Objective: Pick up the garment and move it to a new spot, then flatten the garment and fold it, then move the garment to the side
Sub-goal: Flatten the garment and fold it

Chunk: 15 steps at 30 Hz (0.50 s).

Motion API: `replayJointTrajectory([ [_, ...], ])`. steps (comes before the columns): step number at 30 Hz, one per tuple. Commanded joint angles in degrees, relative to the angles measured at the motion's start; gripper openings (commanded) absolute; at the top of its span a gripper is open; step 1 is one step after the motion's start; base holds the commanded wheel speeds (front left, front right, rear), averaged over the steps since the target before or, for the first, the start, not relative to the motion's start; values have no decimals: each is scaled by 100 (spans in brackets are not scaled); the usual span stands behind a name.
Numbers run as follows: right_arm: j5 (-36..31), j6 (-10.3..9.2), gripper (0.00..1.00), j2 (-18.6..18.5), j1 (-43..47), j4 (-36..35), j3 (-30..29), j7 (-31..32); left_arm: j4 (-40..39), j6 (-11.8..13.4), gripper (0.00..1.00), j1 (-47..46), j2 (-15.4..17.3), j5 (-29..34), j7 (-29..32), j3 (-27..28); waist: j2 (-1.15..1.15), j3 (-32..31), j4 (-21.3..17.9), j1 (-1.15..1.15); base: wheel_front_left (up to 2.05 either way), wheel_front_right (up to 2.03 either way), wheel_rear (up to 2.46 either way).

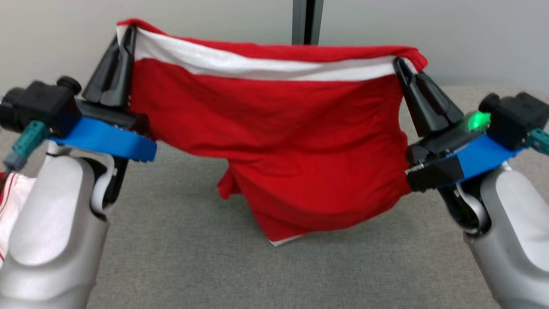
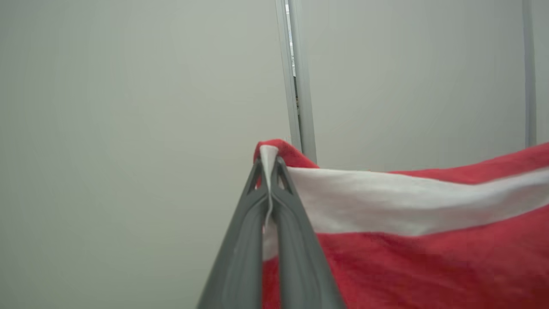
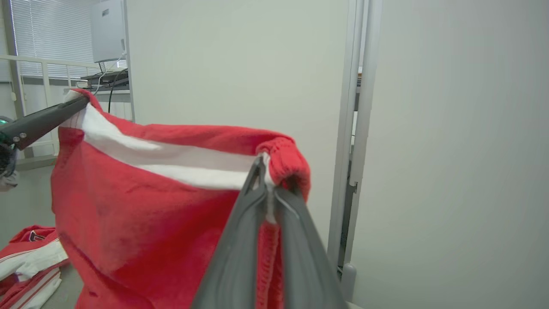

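A red garment [image 1: 291, 141] with a white band along its top edge hangs spread in the air between my two grippers, above the grey table [image 1: 180, 240]. My left gripper [image 1: 125, 36] is shut on the garment's upper left corner, and in the left wrist view the cloth [image 2: 411, 240] is pinched between the fingertips [image 2: 269, 165]. My right gripper [image 1: 401, 64] is shut on the upper right corner [image 3: 283, 159]. The garment's lowest point [image 1: 283, 238] hangs down to the table; I cannot tell whether it touches.
A pile of red and white clothes [image 3: 30, 257] lies at the table's left side, also seen as clothes [image 1: 10, 201] behind my left forearm. A pale wall with a metal post [image 1: 306, 21] stands behind the table.
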Motion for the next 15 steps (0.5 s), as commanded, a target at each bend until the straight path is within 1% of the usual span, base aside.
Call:
replayJointTrajectory([
  [1,-60,-2,0,-58,-252,109,37,-18,119,0,0,-226,43,22,-32,35,0,152,83,-1,0,0,0],
  [4,-303,-2,0,-140,-1087,732,253,-212,709,3,0,-926,-42,149,-199,16,0,385,57,-1,0,0,0],
  [7,-593,-2,0,-133,-1966,1426,228,-518,1120,4,0,-1622,-144,284,-396,16,0,558,74,-1,0,0,0],
  [9,-788,-1,0,-107,-2372,1797,293,-679,1306,4,0,-1917,-211,332,-452,28,0,607,99,-1,0,0,0],
  [12,-930,-2,0,-89,-2648,2256,352,-822,1335,4,0,-1961,-336,366,-475,100,0,616,143,-1,0,0,0],
  [15,-940,-2,0,-60,-2339,2632,499,-886,1410,4,0,-1375,-438,288,-477,225,0,590,177,-1,0,0,0],
])
